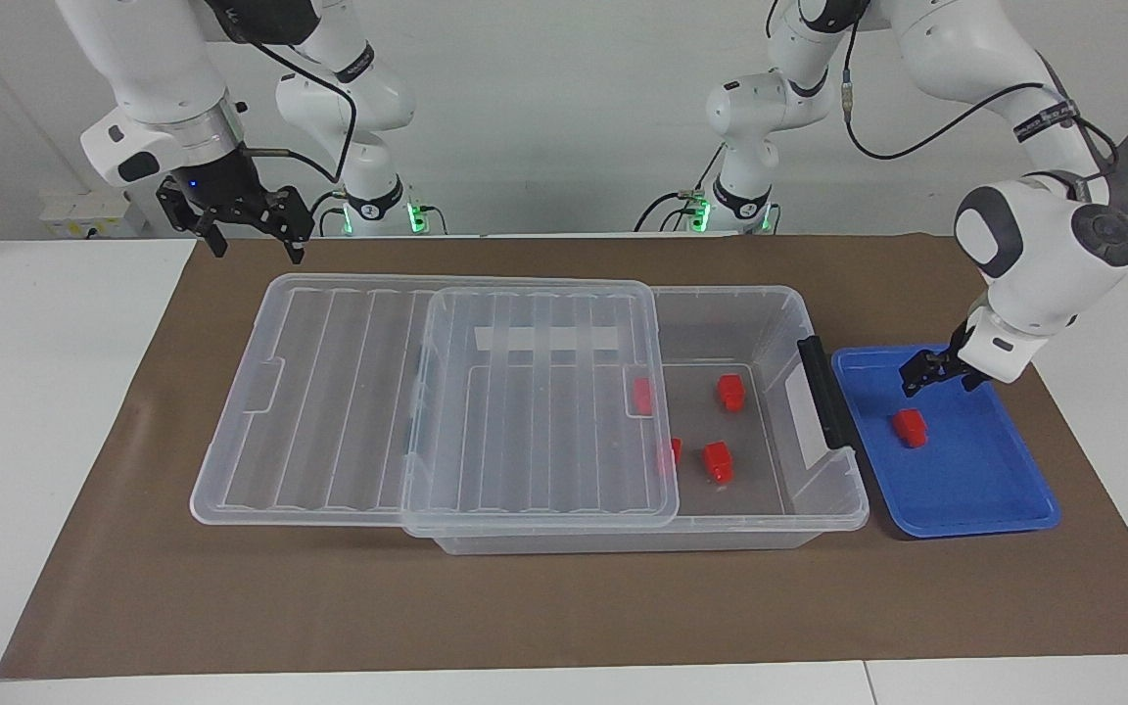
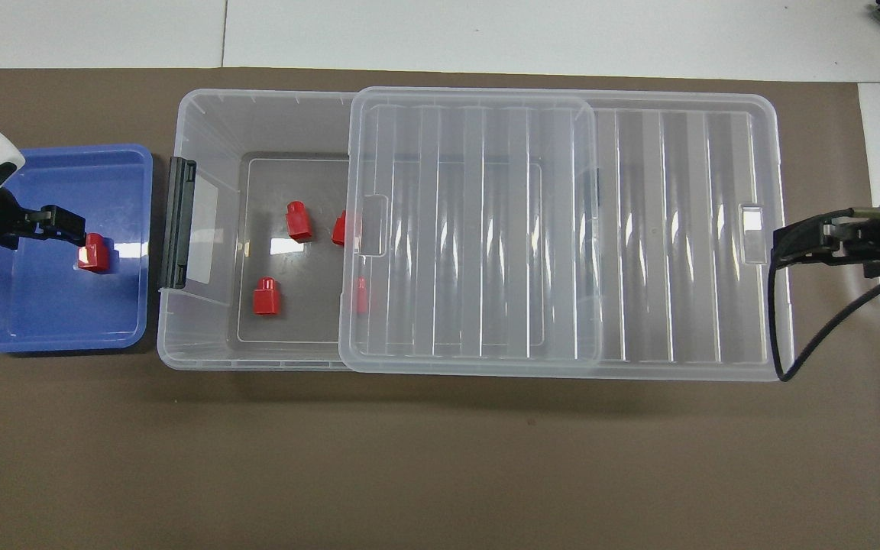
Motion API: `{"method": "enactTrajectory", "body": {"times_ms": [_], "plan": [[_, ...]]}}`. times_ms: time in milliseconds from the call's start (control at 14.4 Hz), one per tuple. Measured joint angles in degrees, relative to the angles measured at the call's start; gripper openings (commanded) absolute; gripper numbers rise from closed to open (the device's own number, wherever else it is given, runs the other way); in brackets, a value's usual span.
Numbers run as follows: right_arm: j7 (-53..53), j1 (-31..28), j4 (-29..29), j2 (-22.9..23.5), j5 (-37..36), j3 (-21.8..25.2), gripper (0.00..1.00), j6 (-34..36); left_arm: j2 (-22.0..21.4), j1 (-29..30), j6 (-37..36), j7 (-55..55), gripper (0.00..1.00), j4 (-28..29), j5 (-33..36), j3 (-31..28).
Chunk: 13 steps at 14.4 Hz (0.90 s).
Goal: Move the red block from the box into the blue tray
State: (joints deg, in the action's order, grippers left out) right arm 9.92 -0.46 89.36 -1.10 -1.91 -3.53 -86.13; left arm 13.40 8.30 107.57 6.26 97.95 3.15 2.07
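Observation:
One red block (image 1: 910, 428) lies in the blue tray (image 1: 975, 524) at the left arm's end of the table; it also shows in the overhead view (image 2: 94, 253) in the tray (image 2: 58, 344). My left gripper (image 1: 941, 385) hangs open just over that block without touching it, also seen from overhead (image 2: 73, 228). The clear box (image 1: 799, 323) stands beside the tray, its lid (image 1: 427, 392) slid toward the right arm's end. Two red blocks (image 1: 731, 391) (image 1: 718, 461) lie in its open part. Two more (image 1: 642, 396) (image 1: 672, 452) sit at the lid's edge. My right gripper (image 1: 258, 252) is open and raised by the lid's end.
The box's black latch (image 1: 823, 392) faces the tray. A brown mat (image 1: 564, 607) covers the table under the box and tray. A black cable (image 2: 772, 321) hangs from the right arm over the lid's end.

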Motion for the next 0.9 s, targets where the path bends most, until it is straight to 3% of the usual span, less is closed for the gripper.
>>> {"method": "enactTrajectory", "body": {"times_ms": [208, 554, 901], "plan": [[0.0, 0.0, 0.0, 0.0, 0.0, 0.1, 1.00, 0.0, -3.8, -2.4, -6.6, 0.0, 1.00, -1.7, 0.0, 0.1], [0.0, 0.0, 0.0, 0.0, 0.0, 0.1, 1.00, 0.0, -11.7, -6.2, -9.5, 0.0, 1.00, -0.7, 0.0, 0.1], [0.0, 0.0, 0.0, 0.0, 0.0, 0.2, 1.00, 0.0, -13.7, -7.4, -9.5, 0.0, 1.00, -0.2, 0.0, 0.0]]}}
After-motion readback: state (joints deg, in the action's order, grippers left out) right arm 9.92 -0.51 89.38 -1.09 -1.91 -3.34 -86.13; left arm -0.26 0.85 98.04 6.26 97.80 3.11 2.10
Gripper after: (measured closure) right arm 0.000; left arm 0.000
